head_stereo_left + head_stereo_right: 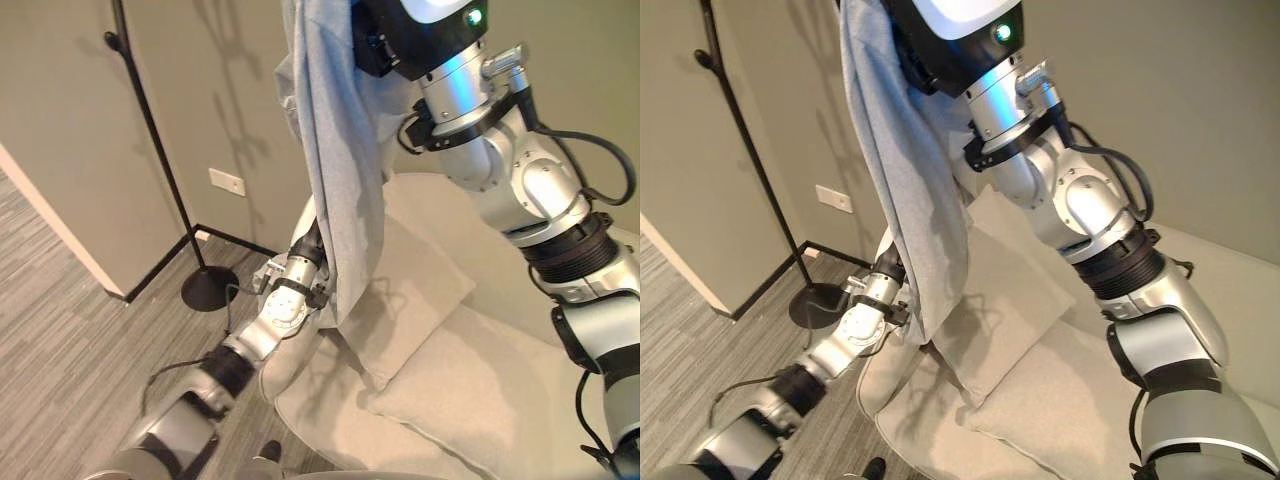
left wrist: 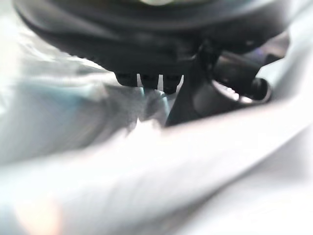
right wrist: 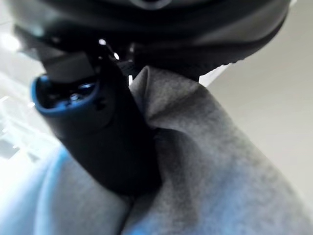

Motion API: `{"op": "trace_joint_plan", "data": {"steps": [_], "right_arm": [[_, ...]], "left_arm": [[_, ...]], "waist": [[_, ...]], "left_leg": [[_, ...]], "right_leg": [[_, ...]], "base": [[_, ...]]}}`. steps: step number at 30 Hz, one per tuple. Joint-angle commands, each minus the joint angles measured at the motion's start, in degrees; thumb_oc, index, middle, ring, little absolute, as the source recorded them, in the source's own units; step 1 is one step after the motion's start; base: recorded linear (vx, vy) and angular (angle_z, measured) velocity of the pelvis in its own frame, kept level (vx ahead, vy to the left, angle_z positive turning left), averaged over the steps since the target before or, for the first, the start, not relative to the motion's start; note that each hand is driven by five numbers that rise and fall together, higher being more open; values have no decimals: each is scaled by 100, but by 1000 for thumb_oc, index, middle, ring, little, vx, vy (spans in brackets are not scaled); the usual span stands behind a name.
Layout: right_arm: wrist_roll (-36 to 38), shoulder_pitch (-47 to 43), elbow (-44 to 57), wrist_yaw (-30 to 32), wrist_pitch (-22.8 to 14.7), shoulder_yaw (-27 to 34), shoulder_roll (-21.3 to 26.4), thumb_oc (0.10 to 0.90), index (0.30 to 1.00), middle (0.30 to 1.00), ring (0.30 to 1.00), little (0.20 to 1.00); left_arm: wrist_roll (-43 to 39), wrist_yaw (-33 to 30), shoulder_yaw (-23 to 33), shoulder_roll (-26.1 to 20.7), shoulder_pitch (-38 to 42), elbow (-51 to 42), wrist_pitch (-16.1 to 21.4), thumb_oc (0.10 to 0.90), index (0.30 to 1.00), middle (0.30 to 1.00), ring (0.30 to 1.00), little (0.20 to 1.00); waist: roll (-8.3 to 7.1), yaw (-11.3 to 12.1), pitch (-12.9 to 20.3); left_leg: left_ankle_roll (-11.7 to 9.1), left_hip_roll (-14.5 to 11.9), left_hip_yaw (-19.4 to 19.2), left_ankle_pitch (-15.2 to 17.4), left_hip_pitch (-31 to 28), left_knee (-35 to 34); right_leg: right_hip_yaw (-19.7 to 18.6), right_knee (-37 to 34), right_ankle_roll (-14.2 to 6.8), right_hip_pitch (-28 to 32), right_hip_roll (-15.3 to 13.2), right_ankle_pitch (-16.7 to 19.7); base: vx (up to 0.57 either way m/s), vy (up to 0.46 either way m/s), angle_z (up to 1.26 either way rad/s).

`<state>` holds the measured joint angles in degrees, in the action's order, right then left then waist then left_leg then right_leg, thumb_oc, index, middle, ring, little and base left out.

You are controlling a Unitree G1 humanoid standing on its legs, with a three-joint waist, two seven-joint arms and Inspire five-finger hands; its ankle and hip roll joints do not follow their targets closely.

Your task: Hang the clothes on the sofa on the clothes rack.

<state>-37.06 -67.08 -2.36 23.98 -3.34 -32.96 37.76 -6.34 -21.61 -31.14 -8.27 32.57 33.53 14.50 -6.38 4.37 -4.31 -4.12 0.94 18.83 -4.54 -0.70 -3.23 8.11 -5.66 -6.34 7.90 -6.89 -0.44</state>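
Observation:
A long grey garment (image 1: 335,150) hangs in the air in front of the sofa (image 1: 480,400). My right hand (image 1: 385,40) is raised high and shut on its top edge; in the right wrist view the thumb (image 3: 98,132) presses into the bunched grey cloth (image 3: 205,171). My left hand (image 1: 312,240) reaches up from below to the garment's lower part and goes in behind the cloth. In the left wrist view the hand (image 2: 146,39) has pale cloth (image 2: 161,161) close against it. The black clothes rack (image 1: 160,150) stands to the left, apart from the garment.
The rack's round base (image 1: 208,288) rests on the wood floor by the wall corner. A wall socket (image 1: 227,182) sits low on the wall. A beige cushion (image 1: 420,290) lies on the sofa behind the garment.

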Motion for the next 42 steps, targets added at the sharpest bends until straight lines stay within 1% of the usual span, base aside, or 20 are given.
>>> {"op": "trace_joint_plan", "data": {"steps": [1,2,5,11,15,20,21,22,24,29,32,33,34,35,36,38,39,40,41,42], "right_arm": [[266,-820,131,554,299,643,-35,400,300,300,300,300],[244,-749,246,556,303,691,-56,400,300,300,300,300],[203,-331,758,539,193,896,165,400,300,300,300,300],[160,311,995,492,162,1241,580,400,300,300,300,300],[145,995,1015,488,183,1775,1074,400,300,300,300,300],[67,2092,1172,324,131,2602,1719,400,300,300,300,300],[69,2187,1228,301,123,2669,1705,400,300,300,300,300],[75,2619,1243,247,50,2999,1947,400,300,300,300,300],[101,3210,1305,184,-27,3389,2109,400,300,300,300,300],[-21,4589,1662,-4,-194,4312,2122,400,300,300,300,300],[-184,5347,2090,-146,-301,4805,1822,400,300,300,300,300],[-193,5437,2145,-164,-303,4890,1804,400,300,300,300,300],[-323,5640,2226,-170,-340,4938,1634,400,300,300,300,300],[-380,5757,2320,-212,-369,4944,1519,400,300,300,300,300],[-419,5830,2393,-250,-405,4882,1392,400,300,300,300,300],[-367,5920,2546,-341,-501,4662,1026,400,300,300,300,300],[-371,5923,2556,-351,-501,4659,1012,400,300,300,300,300],[-305,5955,2577,-399,-543,4507,834,400,300,300,300,300],[-235,6022,2576,-442,-583,4317,668,400,300,300,300,300],[-76,6205,2527,-548,-673,3999,407,400,300,300,300,300]], "left_arm": [[-172,-428,40,-109,675,591,-84,590,585,585,585,585],[-145,-523,113,-66,776,858,-147,400,300,300,300,300],[57,-823,528,-242,800,1009,-212,400,300,300,300,300],[95,-1044,1032,-566,473,479,-156,400,300,300,300,300],[235,-1178,1756,-977,-233,-819,-62,400,300,300,300,300],[459,-1285,2997,-1551,-1166,-2675,144,400,300,300,300,300],[467,-1265,3004,-1554,-1246,-2773,98,400,300,300,300,300],[640,-1327,3608,-1794,-1578,-3407,215,400,300,300,300,300],[717,-1325,4161,-1952,-2047,-4079,280,400,300,300,300,300],[282,-1082,5344,-2003,-3149,-5250,678,400,300,300,300,300],[-77,-844,5640,-1843,-3553,-5589,849,400,300,300,300,300],[-94,-825,5617,-1844,-3554,-5603,854,400,300,300,300,300],[-85,-810,5663,-1702,-3677,-5605,931,400,300,300,300,300],[-62,-799,5690,-1611,-3761,-5644,961,400,300,300,300,300],[-54,-769,5718,-1517,-3873,-5662,994,400,300,300,300,300],[-58,-782,5684,-1334,-4042,-5664,1015,400,300,300,300,300],[-56,-785,5689,-1339,-4052,-5669,1017,400,300,300,300,300],[-153,-777,5587,-1268,-4032,-5608,1028,400,300,300,300,300],[-276,-757,5447,-1195,-3993,-5519,1017,400,300,300,300,300],[-369,-637,5220,-1114,-3990,-5411,950,400,300,300,300,300]], "waist": [[5,152,747],[16,116,760],[47,6,823],[49,29,902],[24,138,905],[16,361,806],[-5,349,838],[20,467,769],[16,585,721],[105,957,428],[211,1173,261],[210,1160,293],[303,1240,160],[353,1253,138],[372,1275,95],[396,1356,-8],[404,1356,-26],[404,1347,-90],[407,1294,-157],[397,1141,-231]], "left_leg": [[235,319,548,452,-237,-177],[238,310,511,458,-239,-177],[259,292,384,506,-261,-177],[275,282,329,518,-251,-177],[259,288,399,527,-261,-177],[203,321,610,418,-172,-177],[201,307,618,482,-199,-177],[177,321,722,431,-142,-177],[137,337,842,389,-76,-177],[27,452,1157,111,414,-177],[-2,665,1323,-102,933,-177],[0,698,1367,-201,1000,-177],[-25,750,996,-188,1272,-177],[-21,672,694,-242,1363,-177],[3,525,415,-137,1325,-177],[6,169,157,-24,1146,-174],[8,169,152,-61,1136,-177],[-26,-40,44,-23,1040,-167],[-56,-318,-119,-15,954,-149],[-134,-962,-442,-117,764,-133]], "right_leg": [[-222,71,246,-71,399,-33],[-261,73,244,-89,399,-28],[-363,69,223,-128,394,-14],[-385,66,213,-145,388,-15],[-299,69,227,-96,396,-47],[-110,80,241,-89,415,-31],[-101,74,253,-54,429,-88],[-33,71,257,-76,451,-90],[70,66,267,-82,479,-119],[413,66,257,-306,509,-137],[725,66,239,-583,459,-155],[775,66,213,-636,436,-100],[981,66,153,-743,306,-143],[1090,66,93,-822,201,-42],[1159,66,70,-830,121,-27],[1196,66,56,-770,-31,76],[1197,66,53,-764,-32,116],[1234,66,52,-700,-116,147],[1286,66,46,-634,-215,170],[1316,66,22,-531,-380,213]], "base": [[18,8,-25],[31,16,-30],[42,11,-24],[19,5,-9],[-8,-7,2],[3,-41,14],[-13,-46,16],[26,-69,14],[-28,-61,27],[-123,-42,38],[-197,15,62],[-164,84,50],[-184,166,73],[-155,164,74],[-90,158,81],[-38,108,44],[-39,103,11],[-66,137,8],[-68,308,15],[-59,381,37]]}}
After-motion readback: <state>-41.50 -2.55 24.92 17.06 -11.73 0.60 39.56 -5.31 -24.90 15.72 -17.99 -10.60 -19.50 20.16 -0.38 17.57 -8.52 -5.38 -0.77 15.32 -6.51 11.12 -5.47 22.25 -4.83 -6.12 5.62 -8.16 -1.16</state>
